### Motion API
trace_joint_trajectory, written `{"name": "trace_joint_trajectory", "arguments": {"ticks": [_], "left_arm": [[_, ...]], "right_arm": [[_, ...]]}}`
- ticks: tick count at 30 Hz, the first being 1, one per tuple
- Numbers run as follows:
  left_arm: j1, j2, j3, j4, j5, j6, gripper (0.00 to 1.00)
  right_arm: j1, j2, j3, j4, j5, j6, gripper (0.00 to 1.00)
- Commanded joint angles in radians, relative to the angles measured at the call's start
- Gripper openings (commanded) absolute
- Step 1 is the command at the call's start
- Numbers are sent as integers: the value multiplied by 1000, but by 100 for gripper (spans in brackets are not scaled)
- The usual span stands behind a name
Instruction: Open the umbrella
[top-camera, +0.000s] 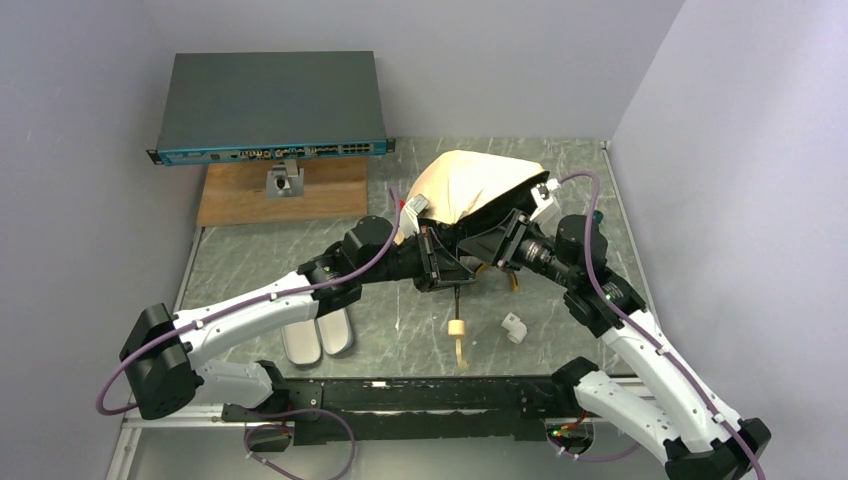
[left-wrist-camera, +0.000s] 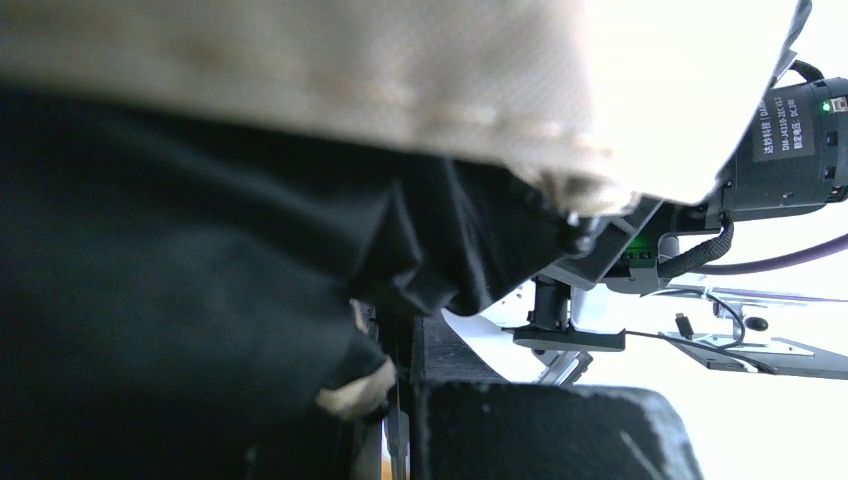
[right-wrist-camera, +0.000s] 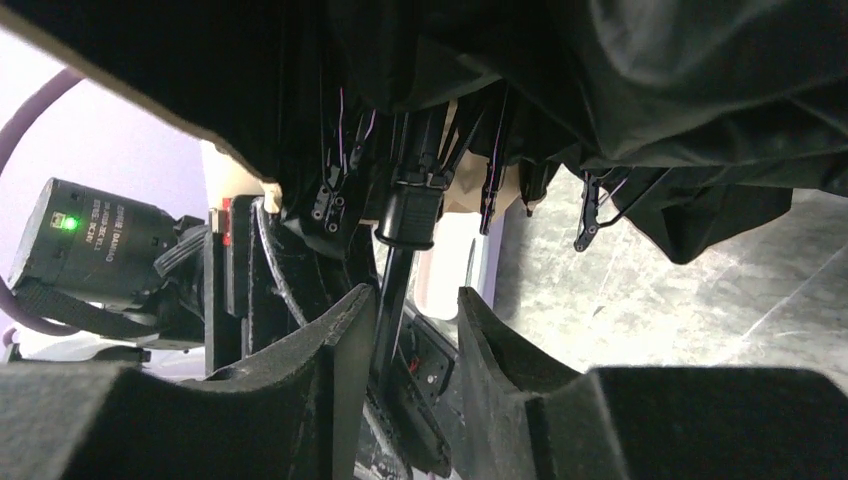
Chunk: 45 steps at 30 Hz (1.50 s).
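The umbrella (top-camera: 468, 183) is half spread, its cream canopy raised at the back of the table and the black underside facing the arms. Its black shaft runs down toward the tan handle (top-camera: 458, 328), whose loop hangs above the table. My left gripper (top-camera: 440, 260) is shut on the shaft just under the canopy; in the left wrist view the thin shaft (left-wrist-camera: 399, 425) is pinched and black fabric hides one finger. My right gripper (top-camera: 498, 243) straddles the shaft (right-wrist-camera: 392, 300) below the runner (right-wrist-camera: 408, 215). The right gripper (right-wrist-camera: 415, 300) is open, with a gap at its right finger.
A network switch (top-camera: 270, 105) sits on a wooden board (top-camera: 285, 195) at the back left. Two lavender-grey case shells (top-camera: 318, 338) lie near the left arm. A small white piece (top-camera: 514, 327) rests right of the handle. Grey walls close in both sides.
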Motion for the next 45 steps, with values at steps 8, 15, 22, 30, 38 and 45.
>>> {"name": "trace_joint_trajectory", "arguments": {"ticks": [8, 15, 22, 30, 38, 45], "left_arm": [[4, -44, 58, 144, 36, 35, 0], [3, -47, 64, 144, 41, 48, 0], [-21, -48, 64, 137, 32, 57, 0], [-129, -73, 103, 16, -66, 84, 0], [-258, -91, 95, -11, -155, 84, 0], [-337, -72, 118, -37, -198, 87, 0]], "right_arm": [[30, 69, -10, 158, -1, 42, 30], [55, 110, -6, 155, 69, 66, 20], [58, 120, 5, 154, 254, 120, 2], [50, 223, 190, 60, 555, 102, 1], [-8, 260, 315, 63, 746, 110, 3], [-101, 288, 387, 78, 814, 96, 6]]}}
